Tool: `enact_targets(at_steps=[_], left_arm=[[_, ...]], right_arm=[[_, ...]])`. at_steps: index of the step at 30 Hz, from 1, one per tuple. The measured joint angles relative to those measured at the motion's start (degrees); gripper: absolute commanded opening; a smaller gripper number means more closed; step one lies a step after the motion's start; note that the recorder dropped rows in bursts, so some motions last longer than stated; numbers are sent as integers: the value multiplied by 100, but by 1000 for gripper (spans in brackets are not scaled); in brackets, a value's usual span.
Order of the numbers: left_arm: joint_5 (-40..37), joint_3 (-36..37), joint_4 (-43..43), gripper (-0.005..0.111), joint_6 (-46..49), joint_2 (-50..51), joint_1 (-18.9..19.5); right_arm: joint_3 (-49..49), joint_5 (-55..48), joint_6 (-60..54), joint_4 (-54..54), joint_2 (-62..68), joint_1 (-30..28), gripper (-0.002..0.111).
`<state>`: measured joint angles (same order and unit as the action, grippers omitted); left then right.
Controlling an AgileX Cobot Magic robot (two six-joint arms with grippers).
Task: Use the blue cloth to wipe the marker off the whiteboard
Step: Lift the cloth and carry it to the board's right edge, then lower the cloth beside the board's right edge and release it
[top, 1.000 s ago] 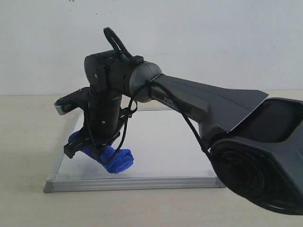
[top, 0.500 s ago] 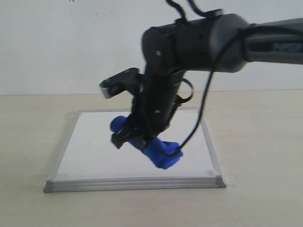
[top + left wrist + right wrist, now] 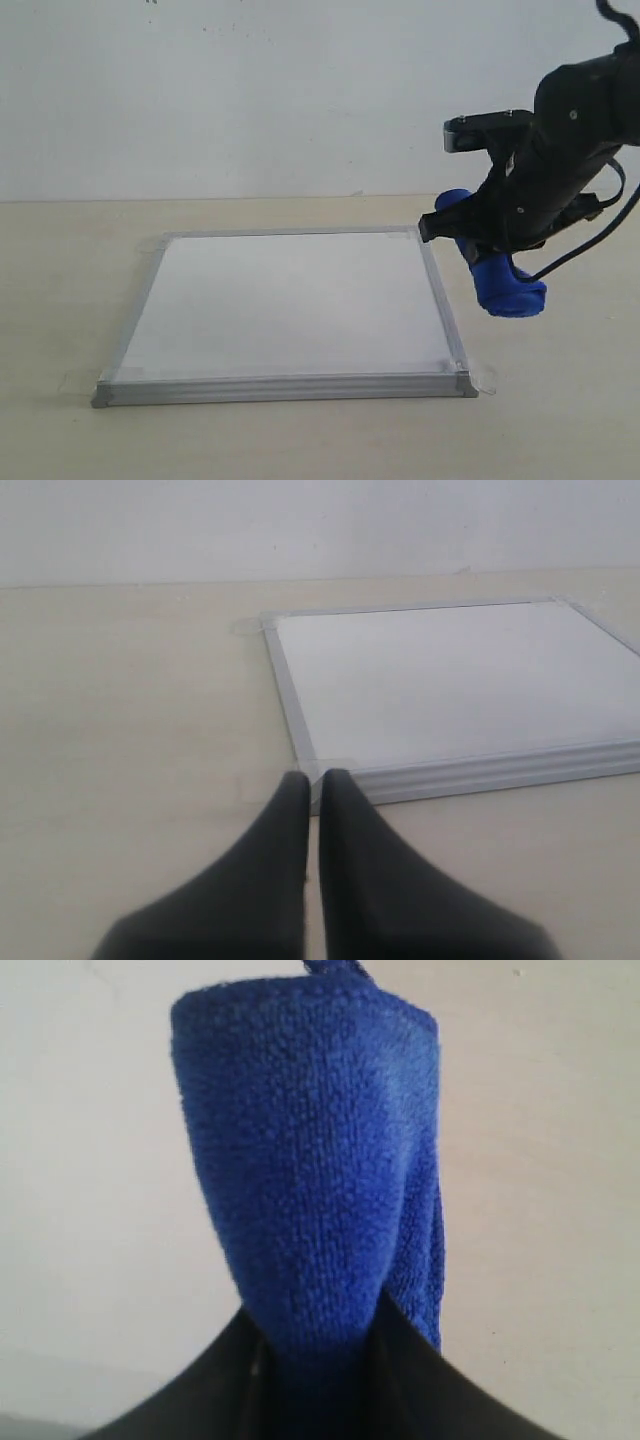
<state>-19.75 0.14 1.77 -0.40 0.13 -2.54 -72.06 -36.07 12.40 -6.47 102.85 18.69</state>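
The whiteboard (image 3: 290,305) lies flat on the table, silver-framed, and its white face shows no marker line in any view. Off its right edge, my right gripper (image 3: 478,250) hangs above the table, shut on the blue cloth (image 3: 500,280), whose fluffy roll droops from the jaws. In the right wrist view the blue cloth (image 3: 315,1150) fills the middle, pinched between the dark fingers (image 3: 430,1390). My left gripper (image 3: 312,777) is shut with nothing in it, low over the table just before a corner of the whiteboard (image 3: 440,680). The left arm is out of the exterior view.
The beige table (image 3: 60,300) runs all around the board. A white wall (image 3: 250,90) stands behind. A clear tape tab (image 3: 483,380) sticks out at the board's near right corner.
My right arm has swept from the board's left side across its face to beyond its right edge, carrying the blue cloth and lifting it off the board.
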Motion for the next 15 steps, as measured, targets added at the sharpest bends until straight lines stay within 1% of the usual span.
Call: enact_targets(at_steps=[5,9,12,15], left_arm=[[0,0,0,4,0,0,0],[0,0,0,4,0,0,0],[0,0,0,4,0,0,0],[0,0,0,4,0,0,0]], right_arm=[[11,350,1021,-676,508,0,-1],[11,514,1531,-1175,834,0,-1],[-32,487,1881,-1619,1074,0,-1],[-292,317,2069,-1763,1260,0,-1]])
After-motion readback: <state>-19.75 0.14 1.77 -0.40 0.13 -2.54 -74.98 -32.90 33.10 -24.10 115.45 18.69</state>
